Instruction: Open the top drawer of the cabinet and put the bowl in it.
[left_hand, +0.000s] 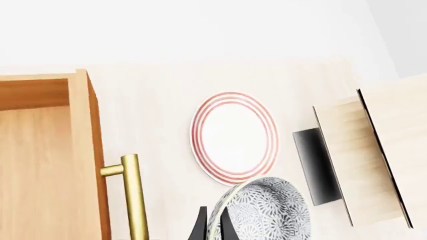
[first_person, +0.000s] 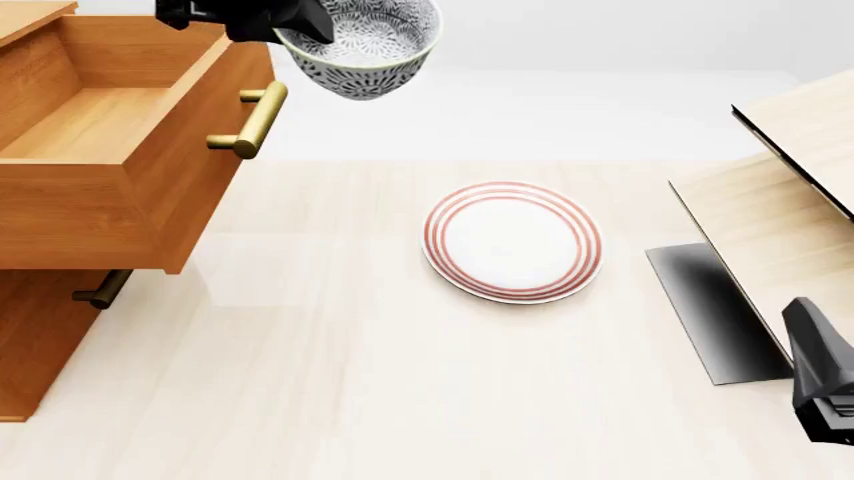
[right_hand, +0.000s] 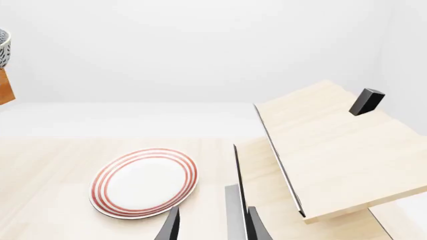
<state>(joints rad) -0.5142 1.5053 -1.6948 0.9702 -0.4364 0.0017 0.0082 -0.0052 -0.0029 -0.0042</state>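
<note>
The cabinet (first_person: 40, 340) stands at the left with its top drawer (first_person: 94, 120) pulled out, its light interior bare and its brass handle (first_person: 251, 118) facing the table. My left gripper (first_person: 300, 30) is shut on the rim of the speckled bowl (first_person: 371, 45) and holds it high, just right of the drawer front. In the left wrist view the fingers (left_hand: 200, 226) pinch the bowl (left_hand: 267, 212) beside the drawer (left_hand: 40, 165). My right gripper (first_person: 821, 385) is open and empty at the near right; in its wrist view the fingertips (right_hand: 171, 225) stand apart.
A flat white plate with red rings (first_person: 511, 240) lies mid-table, also in the wrist views (left_hand: 233, 136) (right_hand: 143, 182). A pale wood structure with a black edge (first_person: 787, 200) stands at the right (right_hand: 333, 150). A lower drawer handle (first_person: 102, 290) sticks out under the open drawer.
</note>
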